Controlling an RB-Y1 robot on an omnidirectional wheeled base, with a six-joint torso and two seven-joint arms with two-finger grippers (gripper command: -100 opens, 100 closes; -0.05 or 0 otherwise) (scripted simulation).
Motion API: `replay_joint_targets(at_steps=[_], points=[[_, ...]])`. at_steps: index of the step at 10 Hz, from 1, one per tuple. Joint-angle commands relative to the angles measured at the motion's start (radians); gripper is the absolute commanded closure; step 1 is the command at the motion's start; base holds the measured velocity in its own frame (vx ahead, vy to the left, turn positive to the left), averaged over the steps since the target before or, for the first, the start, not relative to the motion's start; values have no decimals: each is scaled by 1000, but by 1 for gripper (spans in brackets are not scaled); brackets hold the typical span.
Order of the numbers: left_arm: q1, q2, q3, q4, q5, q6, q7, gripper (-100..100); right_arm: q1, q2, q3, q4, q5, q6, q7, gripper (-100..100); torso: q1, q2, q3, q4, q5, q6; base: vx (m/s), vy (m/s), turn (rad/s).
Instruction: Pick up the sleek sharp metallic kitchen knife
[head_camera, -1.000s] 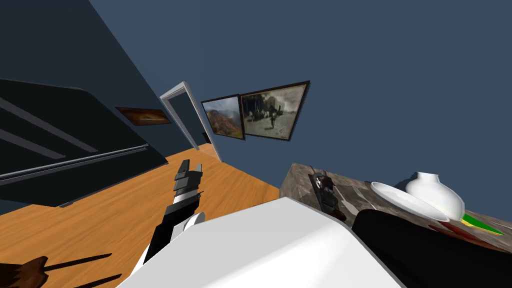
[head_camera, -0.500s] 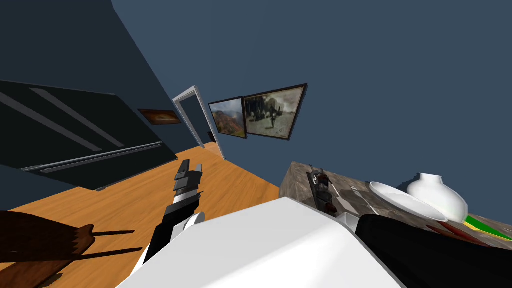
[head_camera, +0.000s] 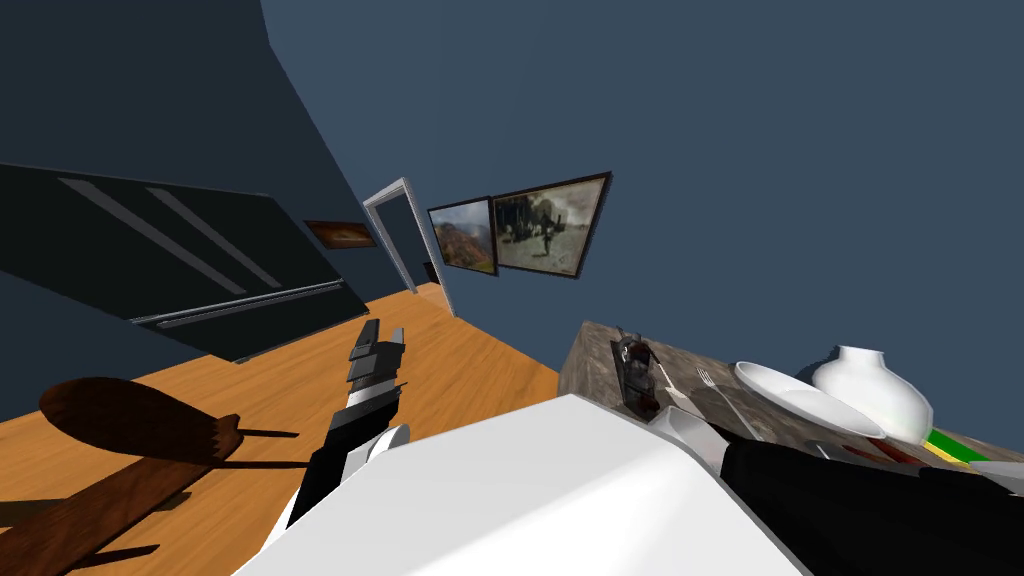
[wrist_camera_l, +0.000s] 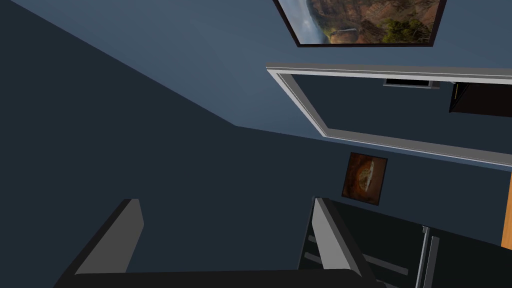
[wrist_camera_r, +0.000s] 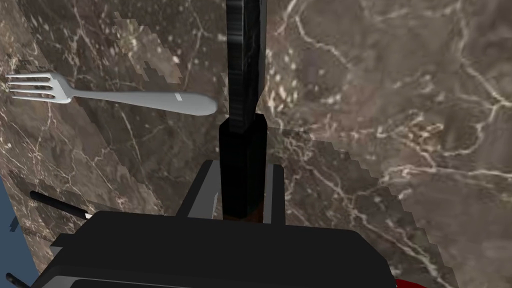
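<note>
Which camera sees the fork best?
The right wrist view: the fork lies whole on the marble table, tines plain. The head view has it small, beside the white plate. The left wrist view faces elsewhere.

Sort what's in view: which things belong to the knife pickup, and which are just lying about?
Job in hand: black knife; right claw, shut on it.
Lying about: fork, white plate and white vase on the marble table; left claw, open, away from the table.
</note>
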Motion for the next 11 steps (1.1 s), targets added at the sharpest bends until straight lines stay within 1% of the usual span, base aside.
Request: replay_joint_targets(at_steps=[1, 2, 3, 4, 5, 6, 7, 8, 9, 10, 11], points=[[0, 0, 0, 0, 0, 0, 0, 0, 50, -27, -40, -50, 3, 41, -50, 100, 0, 0, 0, 0, 0, 0, -99, -8, 72], [0, 0, 0, 0, 0, 0, 0, 0, 60, -27, -40, -70, 3, 41, -53, 100, 0, 2, 1, 0, 1, -1, -111, -10, 82], [0, 0, 0, 0, 0, 0, 0, 0, 100, -55, -86, -108, 5, 86, -94, 100, -1, 2, 1, 1, 0, -1, -138, -18, 138], [0, 0, 0, 0, 0, 0, 0, 0, 107, -55, -88, -121, 5, 86, -102, 100, -2, 4, 2, 1, 1, -2, -114, -13, 89], [0, 0, 0, 0, 0, 0, 0, 0, 123, -55, -88, -138, 5, 86, -102, 100, -1, 3, 2, 1, 0, -1, -39, 1, -7], [0, 0, 0, 0, 0, 0, 0, 0, 160, -84, -135, -170, 6, 129, -151, 100, 0, 0, 0, 0, 0, 0, -81, -9, 61], [0, 0, 0, 0, 0, 0, 0, 0, 186, -84, -136, -203, 6, 130, -152, 100, 0, 1, 0, 0, 1, -2, -94, -17, 105], [0, 0, 0, 0, 0, 0, 0, 0, 226, -112, -183, -236, 7, 173, -192, 100, -1, 1, 1, 0, 0, -1, -125, -20, 123], [0, 0, 0, 0, 0, 0, 0, 0, 249, -112, -183, -270, 7, 175, -201, 100, -1, 3, 1, 1, 1, -2, -130, -11, 63], [0, 0, 0, 0, 0, 0, 0, 0, 242, -106, -187, -252, 7, 167, -188, 100, 0, 4, 2, 1, 0, 0, -51, 1, 4], [0, 0, 0, 0, 0, 0, 0, 0, 244, -107, -188, -256, 7, 170, -193, 0, 0, 1, 1, 0, 1, 0, -9, 0, -5]])
